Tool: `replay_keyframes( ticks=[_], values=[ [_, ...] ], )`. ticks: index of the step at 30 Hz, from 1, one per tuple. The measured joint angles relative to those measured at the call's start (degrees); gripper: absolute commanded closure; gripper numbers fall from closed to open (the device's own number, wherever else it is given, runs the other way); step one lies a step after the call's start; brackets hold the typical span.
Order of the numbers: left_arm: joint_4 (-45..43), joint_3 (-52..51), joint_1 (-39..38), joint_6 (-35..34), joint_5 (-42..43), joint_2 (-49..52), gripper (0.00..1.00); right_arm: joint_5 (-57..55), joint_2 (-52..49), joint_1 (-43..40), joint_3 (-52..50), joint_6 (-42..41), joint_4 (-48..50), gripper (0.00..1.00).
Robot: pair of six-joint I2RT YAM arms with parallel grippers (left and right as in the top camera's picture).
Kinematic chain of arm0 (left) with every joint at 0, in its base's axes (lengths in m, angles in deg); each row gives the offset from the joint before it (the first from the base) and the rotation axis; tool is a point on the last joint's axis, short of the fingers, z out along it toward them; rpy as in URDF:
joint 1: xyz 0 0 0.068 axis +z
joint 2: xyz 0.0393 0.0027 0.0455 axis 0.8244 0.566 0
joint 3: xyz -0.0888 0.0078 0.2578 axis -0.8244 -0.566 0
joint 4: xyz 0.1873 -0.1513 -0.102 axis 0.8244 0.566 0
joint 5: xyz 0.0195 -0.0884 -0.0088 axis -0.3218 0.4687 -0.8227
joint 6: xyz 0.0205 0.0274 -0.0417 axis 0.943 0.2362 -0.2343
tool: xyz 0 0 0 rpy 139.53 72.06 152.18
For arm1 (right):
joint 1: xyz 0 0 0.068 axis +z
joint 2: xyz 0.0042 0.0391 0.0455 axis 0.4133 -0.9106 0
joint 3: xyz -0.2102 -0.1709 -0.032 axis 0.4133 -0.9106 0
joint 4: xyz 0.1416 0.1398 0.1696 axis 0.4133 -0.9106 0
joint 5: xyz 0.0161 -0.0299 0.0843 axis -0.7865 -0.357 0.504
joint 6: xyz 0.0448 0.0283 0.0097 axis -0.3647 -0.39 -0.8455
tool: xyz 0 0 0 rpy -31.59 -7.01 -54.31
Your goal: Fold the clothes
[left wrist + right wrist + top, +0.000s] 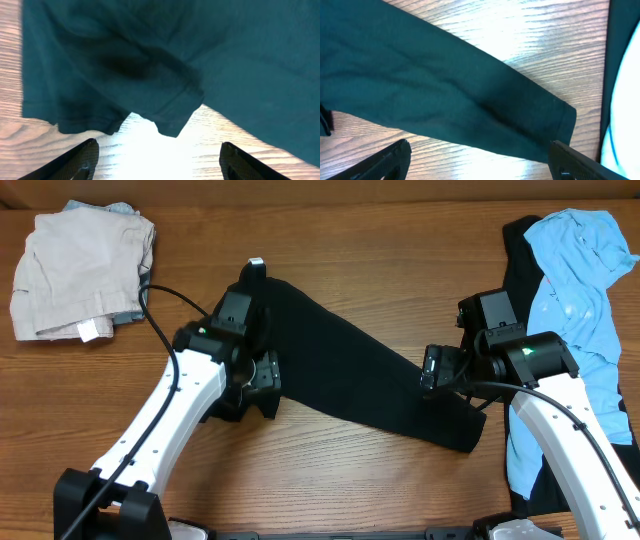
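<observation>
Long black fabric garment (345, 365): lies diagonally on wooden table (340, 240).
Left gripper (157, 152): fingers spread, empty.
Right gripper (480, 157): fingers spread, empty.

This is looking like a robotics lab bench rather than anyone's laundry room. The left arm (170, 420) and the right arm (570, 430), both white-and-black machines, are reaching in from 7 and 5 o'clock over a wood-grain table (360, 230). A black cable (175, 295) is looping loose toward 10 o'clock. A black garment (340, 360) is lying at centre, with a light blue shirt (585, 300) at 3 o'clock.
</observation>
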Motion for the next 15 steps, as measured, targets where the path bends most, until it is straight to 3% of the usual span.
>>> replay_keyframes(
  ticks=[10,15],
  values=[
    [-10.95,-8.7,-0.09,8.9,-2.73,0.11,0.29,0.02,0.0,0.0,-0.04,1.42,0.63,0.09],
    [-12.33,-9.6,-0.09,13.35,-3.37,3.39,0.4,0.02,0.0,0.0,-0.04,1.46,0.76,0.09]
  ],
)
